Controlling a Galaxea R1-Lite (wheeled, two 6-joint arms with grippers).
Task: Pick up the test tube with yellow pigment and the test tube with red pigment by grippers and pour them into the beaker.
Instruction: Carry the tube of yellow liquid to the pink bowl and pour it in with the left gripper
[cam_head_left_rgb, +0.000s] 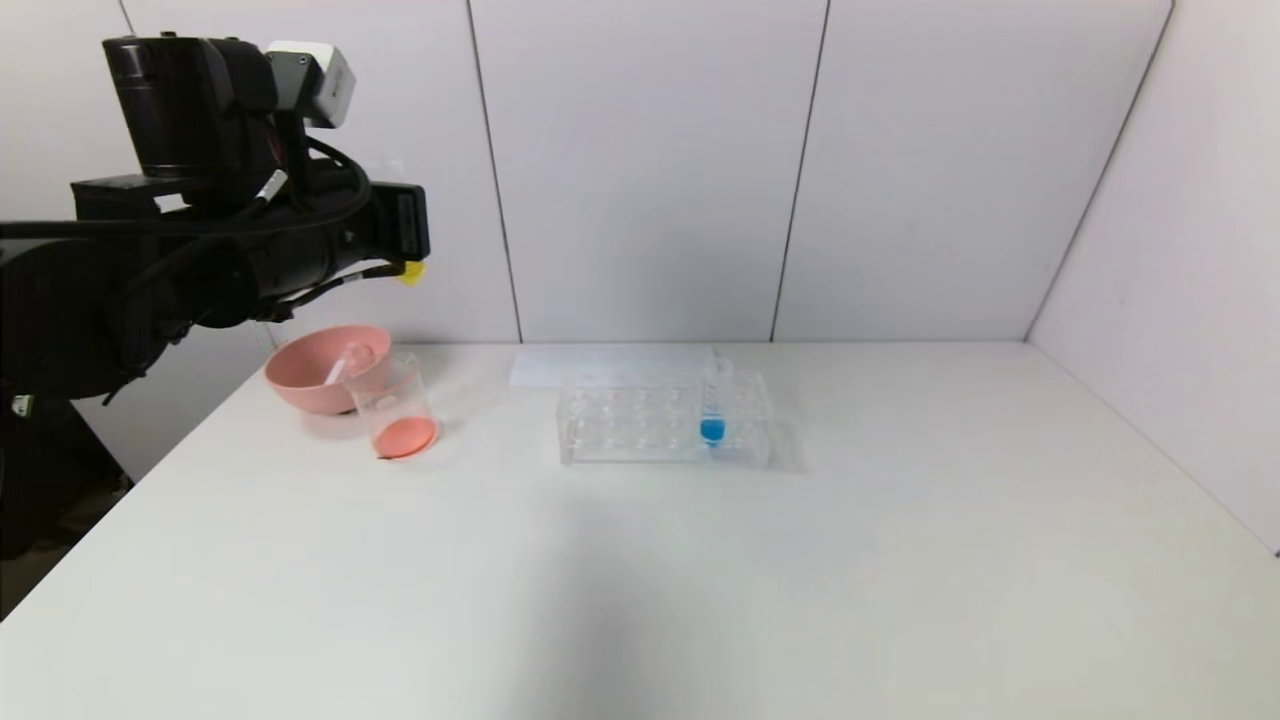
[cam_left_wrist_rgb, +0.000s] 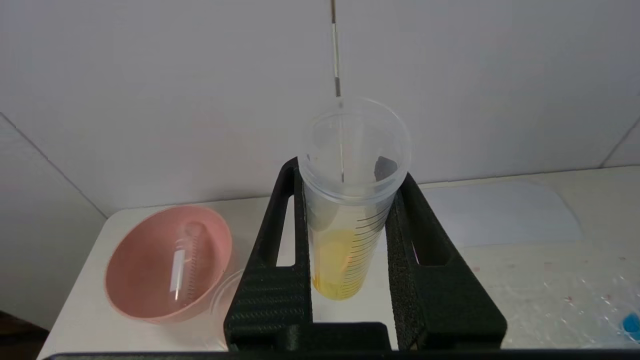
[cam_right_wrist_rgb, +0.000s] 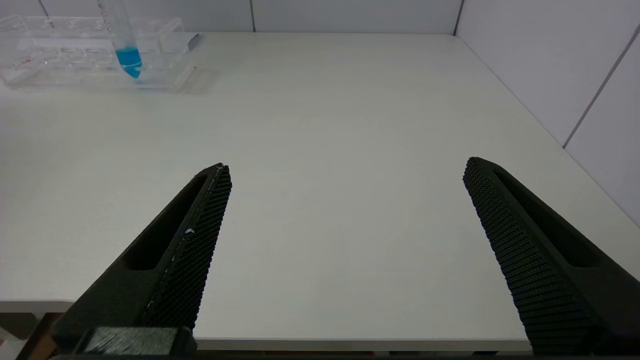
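Observation:
My left gripper (cam_left_wrist_rgb: 350, 170) is shut on the test tube with yellow pigment (cam_left_wrist_rgb: 340, 260), which it grips upright just under the rim. In the head view this gripper (cam_head_left_rgb: 400, 225) hangs high at the far left, above the beaker, and the tube's yellow end (cam_head_left_rgb: 411, 271) pokes out below it. The beaker (cam_head_left_rgb: 395, 405) stands on the table with red-orange liquid in its bottom. A clear tube (cam_left_wrist_rgb: 181, 260) with no liquid showing lies in the pink bowl (cam_left_wrist_rgb: 125, 280); I cannot tell whether it is the test tube with red pigment. My right gripper (cam_right_wrist_rgb: 347, 165) is open over the table's near edge.
The pink bowl (cam_head_left_rgb: 300, 375) touches the beaker's back left side. A clear tube rack (cam_head_left_rgb: 640, 425) at mid-table holds a tube with blue liquid (cam_head_left_rgb: 712, 410). A flat white sheet (cam_head_left_rgb: 600, 365) lies behind the rack. Walls close the table at the back and right.

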